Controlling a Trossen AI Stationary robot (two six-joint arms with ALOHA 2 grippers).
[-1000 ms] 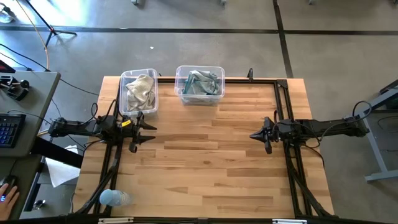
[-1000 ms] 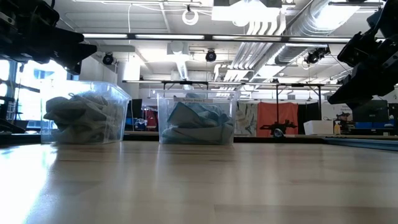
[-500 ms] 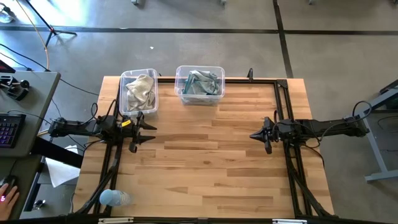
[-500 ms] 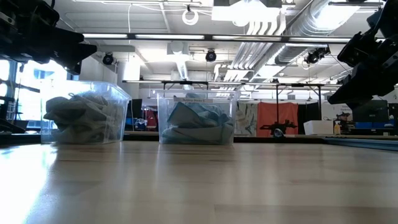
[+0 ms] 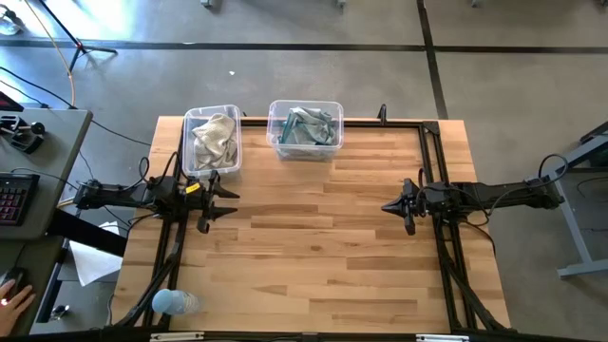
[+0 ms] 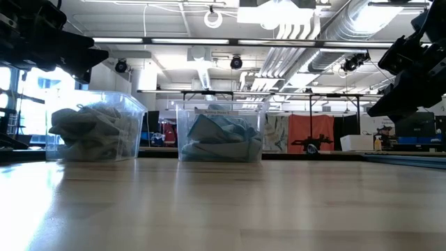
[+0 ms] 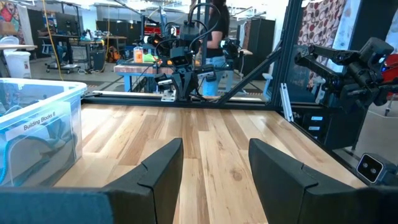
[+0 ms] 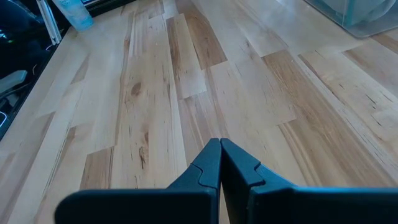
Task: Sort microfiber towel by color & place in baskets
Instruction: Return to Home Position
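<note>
**Sorted towels in the baskets, and both arms at the table's sides.** Two clear baskets are shown side by side at the far edge of the wooden table (image 5: pixel 313 247), close together but not touching.

- **Left basket:** The left basket (image 5: pixel 211 110) is filled with crumpled beige-grey towels (image 5: pixel 216 139).
- **Right basket:** The right basket (image 5: pixel 304 103) is filled with crumpled teal-blue towels (image 5: pixel 306 126).
- **Low view:** Each heap is seen through the transparent walls. The beige-grey heap lies in the tub at the left and the teal-blue heap in the tub near the centre.
- **Left gripper:** The left gripper (image 5: pixel 231 203) is held at the table's left side, near the front wall of the left basket and apart from it. It is pointed toward the table's middle. In the left wrist view its fingers (image 7: pixel 158 171) are seen spread wide, with nothing between them.
- **Right gripper:** The right gripper (image 5: pixel 386 206) is held at the table's right side, well apart from both baskets, and is pointed toward the left arm. In the right wrist view its fingers (image 8: pixel 208 165) are seen pressed together, with nothing between them, over bare wood.
- **Surroundings:** A pale blue bottle (image 5: pixel 174 302) is seen standing at the table's near left corner. A person's hand (image 5: pixel 11 296) is seen at a desk beyond the table's left edge.
</note>
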